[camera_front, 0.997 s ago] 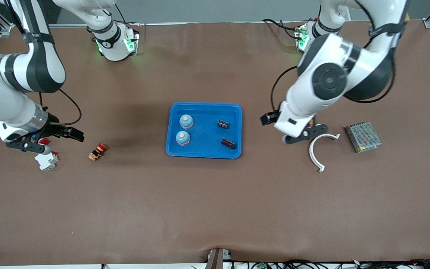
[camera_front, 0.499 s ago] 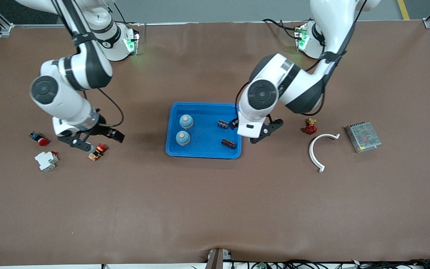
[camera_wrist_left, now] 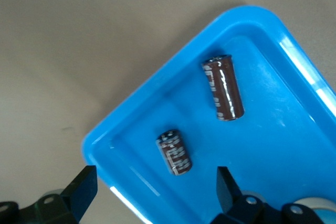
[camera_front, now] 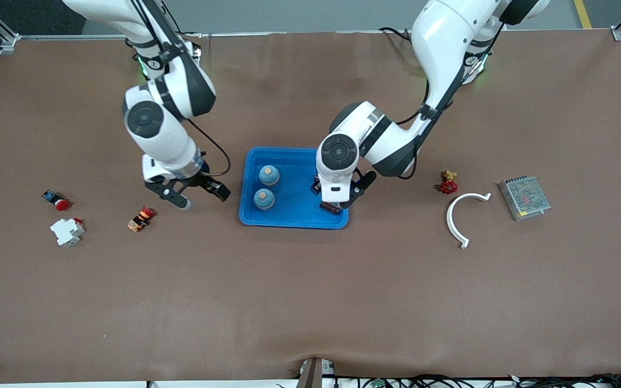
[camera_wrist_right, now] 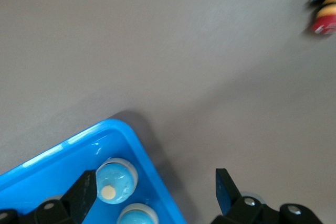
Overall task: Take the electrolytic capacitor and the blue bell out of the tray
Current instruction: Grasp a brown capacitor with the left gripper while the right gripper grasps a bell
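Observation:
A blue tray (camera_front: pixel 294 222) sits mid-table. It holds two blue dome bells (camera_front: pixel 269 174) (camera_front: pixel 263 198) at the right arm's end. A dark capacitor (camera_front: pixel 332 208) lies at the left arm's end, and a second is hidden under the left hand. My left gripper (camera_front: pixel 341 199) is open and empty over the capacitors' end of the tray. Its wrist view shows both capacitors (camera_wrist_left: pixel 222 88) (camera_wrist_left: pixel 174 152), the gripper (camera_wrist_left: pixel 155 190) and the tray rim (camera_wrist_left: pixel 131 103). My right gripper (camera_front: pixel 200 197) is open and empty over the table beside the tray, near the bells (camera_wrist_right: pixel 116 181) (camera_wrist_right: pixel 137 214).
An orange-red button (camera_front: pixel 141 218), a white breaker (camera_front: pixel 67 231) and a red push button (camera_front: pixel 56 200) lie toward the right arm's end. A red valve (camera_front: pixel 448 183), a white curved piece (camera_front: pixel 464 215) and a grey power supply (camera_front: pixel 524 198) lie toward the left arm's end.
Both arms swung in toward the tray. The left gripper moved from beside the red valve to over the capacitors. The right gripper moved from the white breaker to beside the bells.

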Controlling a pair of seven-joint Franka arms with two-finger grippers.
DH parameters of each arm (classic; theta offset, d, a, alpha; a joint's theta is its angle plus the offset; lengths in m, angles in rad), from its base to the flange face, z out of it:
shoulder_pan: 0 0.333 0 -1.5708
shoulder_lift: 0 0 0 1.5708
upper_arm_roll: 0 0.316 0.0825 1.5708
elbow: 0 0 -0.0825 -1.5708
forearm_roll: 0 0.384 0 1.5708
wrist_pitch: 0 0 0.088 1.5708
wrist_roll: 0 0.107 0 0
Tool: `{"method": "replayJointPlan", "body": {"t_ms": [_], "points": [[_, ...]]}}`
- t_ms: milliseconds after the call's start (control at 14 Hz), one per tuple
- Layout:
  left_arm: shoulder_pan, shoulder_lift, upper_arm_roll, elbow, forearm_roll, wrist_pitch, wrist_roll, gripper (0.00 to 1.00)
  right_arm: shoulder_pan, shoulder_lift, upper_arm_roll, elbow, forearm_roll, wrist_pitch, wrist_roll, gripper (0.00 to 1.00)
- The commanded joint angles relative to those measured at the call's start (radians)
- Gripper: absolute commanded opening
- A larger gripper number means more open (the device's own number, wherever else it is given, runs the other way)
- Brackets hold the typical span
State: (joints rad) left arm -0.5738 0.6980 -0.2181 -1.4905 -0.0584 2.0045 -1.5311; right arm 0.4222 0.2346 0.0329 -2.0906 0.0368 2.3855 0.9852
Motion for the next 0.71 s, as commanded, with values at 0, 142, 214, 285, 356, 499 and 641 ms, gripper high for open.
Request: {"method": "replayJointPlan", "body": {"t_ms": [0,142,214,285,356,499,641], "points": [[-0.014,0.038,0.002,0.016,0.02,0.049,-0.027,1.0,0.044,0.075,-0.011,0.003,-0.011,0.093,0.091,1.0],[-0.037,0.055,0.003,0.016,0.022,0.054,-0.032,1.0,0.069,0.116,-0.011,0.009,-0.012,0.135,0.13,1.0],[-0.044,0.058,0.008,0.016,0.023,0.054,-0.043,1.0,0.076,0.132,-0.011,0.014,-0.014,0.147,0.145,1.0],[-0.047,0.061,0.008,0.016,0.022,0.054,-0.047,1.0,0.078,0.15,-0.011,0.02,-0.015,0.153,0.153,1.0],[-0.05,0.067,0.008,0.016,0.023,0.056,-0.05,1.0,0.081,0.163,-0.011,0.033,-0.015,0.153,0.161,1.0],[-0.064,0.081,0.011,0.015,0.023,0.069,-0.079,0.9,0.095,0.195,-0.011,0.063,-0.015,0.153,0.193,1.0],[-0.069,0.104,0.011,0.016,0.046,0.073,-0.119,0.79,0.116,0.227,-0.011,0.083,-0.017,0.153,0.219,1.0]]}}
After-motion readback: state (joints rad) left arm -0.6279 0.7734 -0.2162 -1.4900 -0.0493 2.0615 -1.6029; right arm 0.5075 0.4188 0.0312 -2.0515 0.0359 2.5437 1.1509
